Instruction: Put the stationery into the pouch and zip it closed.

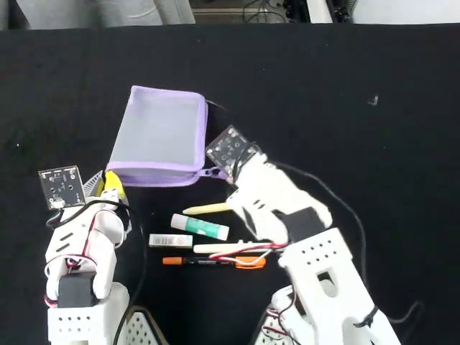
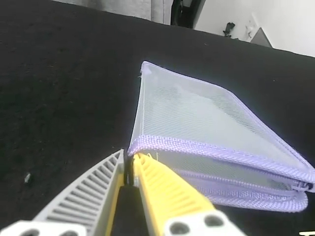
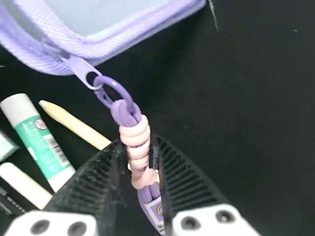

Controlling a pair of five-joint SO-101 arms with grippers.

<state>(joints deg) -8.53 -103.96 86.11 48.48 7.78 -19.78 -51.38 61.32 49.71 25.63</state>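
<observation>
- Nearest in the high view stand the left arm (image 1: 79, 287) and the right arm (image 1: 330, 280), both at the near edge of the black table (image 1: 359, 108).
- Between them the stationery lies loose on the cloth, outside the pouch (image 1: 159, 136): a cream pencil (image 1: 207, 208), a glue stick (image 1: 200, 226), a small white block (image 1: 170, 240), a white stick (image 1: 219, 248) and an orange pen (image 1: 208, 261).
- From above, the left gripper (image 1: 108, 181) sits at the pouch's near left corner and the right gripper (image 1: 224, 178) at its near right corner. How each jaw stands is hard to tell from here.
- Up close in the left wrist view, the left gripper (image 2: 129, 160) has its grey and yellow fingers drawn narrow, pinching the corner of the purple trim.
- This view also looks into the pouch (image 2: 197, 113). Its upper and lower trim edges stand apart along the near side, so the mouth gapes.
- Up close in the right wrist view, the right gripper (image 3: 135, 147) has its black fingers clamped on the zip cord (image 3: 135, 135), a purple cord wrapped in a pink coil.
- A purple ring joins the cord to the zip slider (image 3: 78, 69), which sits at the end of the pouch's (image 3: 98, 24) zip.
- Just beside that gripper lie the glue stick (image 3: 37, 137), the cream pencil (image 3: 74, 125) and the white stick (image 3: 24, 184).
</observation>
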